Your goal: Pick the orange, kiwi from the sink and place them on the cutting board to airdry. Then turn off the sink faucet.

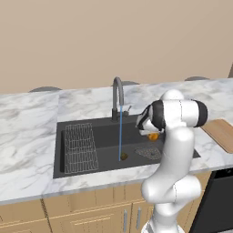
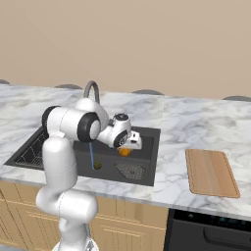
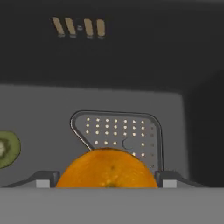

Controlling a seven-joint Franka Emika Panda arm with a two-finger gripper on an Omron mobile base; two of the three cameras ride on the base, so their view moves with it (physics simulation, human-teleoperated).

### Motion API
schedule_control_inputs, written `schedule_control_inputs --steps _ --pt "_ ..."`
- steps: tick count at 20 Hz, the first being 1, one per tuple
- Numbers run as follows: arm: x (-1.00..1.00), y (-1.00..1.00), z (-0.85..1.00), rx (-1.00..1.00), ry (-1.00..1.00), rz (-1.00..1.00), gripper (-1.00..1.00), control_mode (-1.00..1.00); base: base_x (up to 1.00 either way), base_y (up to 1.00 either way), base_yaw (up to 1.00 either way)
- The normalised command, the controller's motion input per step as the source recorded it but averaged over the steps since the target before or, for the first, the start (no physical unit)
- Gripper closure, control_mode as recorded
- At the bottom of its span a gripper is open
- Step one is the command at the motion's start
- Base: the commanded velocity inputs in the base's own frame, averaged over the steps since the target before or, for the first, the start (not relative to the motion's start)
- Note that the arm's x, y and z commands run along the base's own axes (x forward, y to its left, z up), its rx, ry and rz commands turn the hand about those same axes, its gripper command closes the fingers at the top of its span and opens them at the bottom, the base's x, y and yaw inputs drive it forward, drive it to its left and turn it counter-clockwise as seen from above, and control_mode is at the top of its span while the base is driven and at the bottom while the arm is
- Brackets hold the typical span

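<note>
Orange (image 3: 107, 169) between spread fingers (image 3: 43, 180) — sink (image 3: 39, 109) floor below.

Matt dark sink (image 1: 104, 136), marble-look counter (image 1: 27, 118), seemingly wooden cutting board (image 2: 211, 172).

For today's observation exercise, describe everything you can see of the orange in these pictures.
The orange is a small, round, bright orange fruit with a smooth, faintly speckled skin and a dark stem dimple. It is held above the floor of the dark sink, near the perforated drain plate, away from the kiwi. The gripper holds it, one finger on each side.
</note>
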Motion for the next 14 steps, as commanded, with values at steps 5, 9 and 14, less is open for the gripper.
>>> schedule_control_inputs --steps 5,9,14 --pt "-0.14 -0.15 0.54 -0.06 -0.05 0.00 1.00 -1.00 0.00 0.00 0.00" --pt "-0.10 -0.16 0.59 -0.08 -0.05 0.00 1.00 -1.00 0.00 0.00 0.00" --pt "-0.08 -0.14 0.59 -0.07 -0.03 0.00 1.00 -1.00 0.00 0.00 0.00"
